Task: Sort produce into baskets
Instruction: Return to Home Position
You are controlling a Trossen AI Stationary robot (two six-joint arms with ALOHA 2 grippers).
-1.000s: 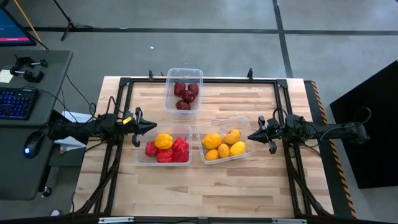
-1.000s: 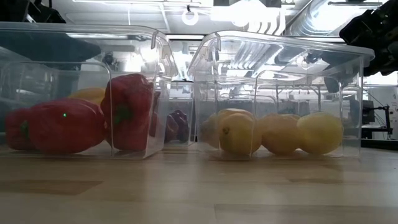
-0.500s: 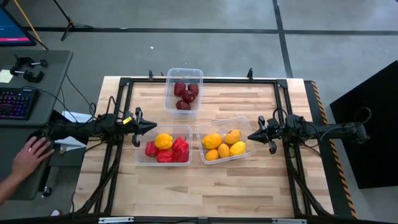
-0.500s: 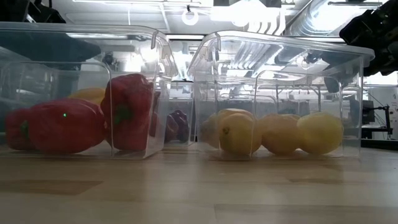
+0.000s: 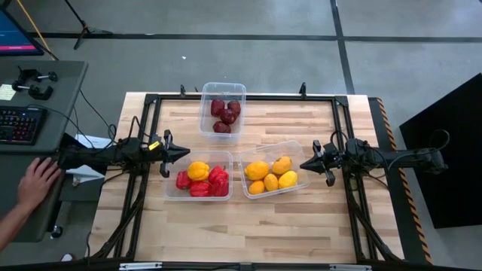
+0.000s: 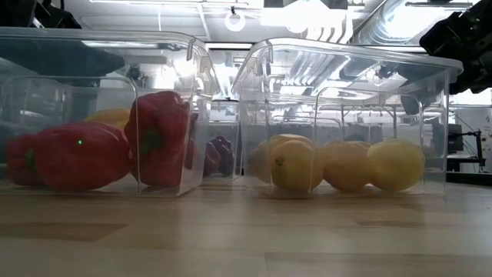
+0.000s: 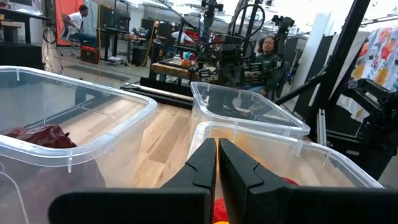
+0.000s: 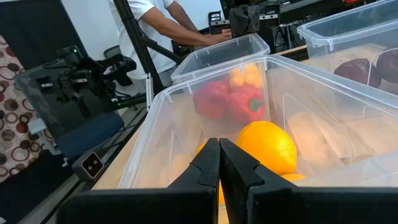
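evidently done: left gripper (image 5: pixel 179 153) at nine o'clock, right gripper (image 5: pixel 307 164) at three, sat clenched empty beside baskets (image 5: pixel 199 198); all produce (image 5: pixel 257 170) was binned.

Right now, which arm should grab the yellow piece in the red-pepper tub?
Probably left: left gripper, shut, sits beside the red-pepper tub; right gripper is beyond the citrus tub.

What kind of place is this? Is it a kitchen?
Probably not a kitchen: it looks like a robot lab or workshop. The dark left robot arm and dark right robot arm wait at a pale wooden table, a grey desk holds a black keyboard, and more metal rigs stand behind.
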